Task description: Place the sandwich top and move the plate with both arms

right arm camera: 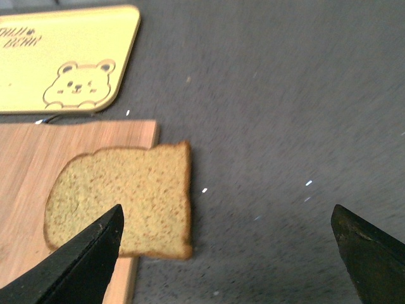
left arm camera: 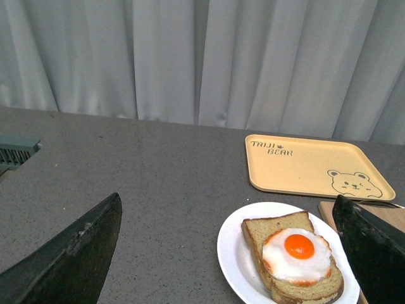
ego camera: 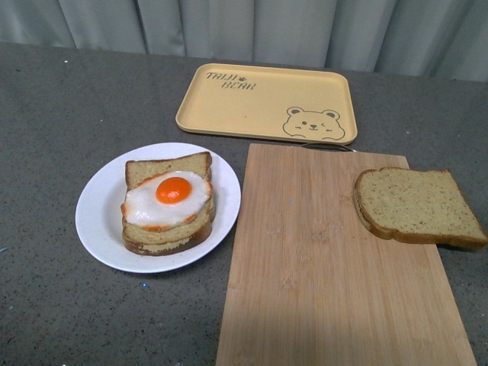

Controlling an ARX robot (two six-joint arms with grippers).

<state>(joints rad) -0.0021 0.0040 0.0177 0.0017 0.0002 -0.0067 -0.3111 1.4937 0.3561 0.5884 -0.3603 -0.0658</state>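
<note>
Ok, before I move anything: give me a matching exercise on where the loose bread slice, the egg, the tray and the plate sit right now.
Things:
1. loose bread slice
2. fried egg
3. yellow tray
4. white plate

Places:
A. behind the wooden board, towards the curtain
B. hanging over the board's right edge
C. on top of the stacked bread
D. on the table, left of the board

Pairs: 1-B, 2-C, 3-A, 4-D
</note>
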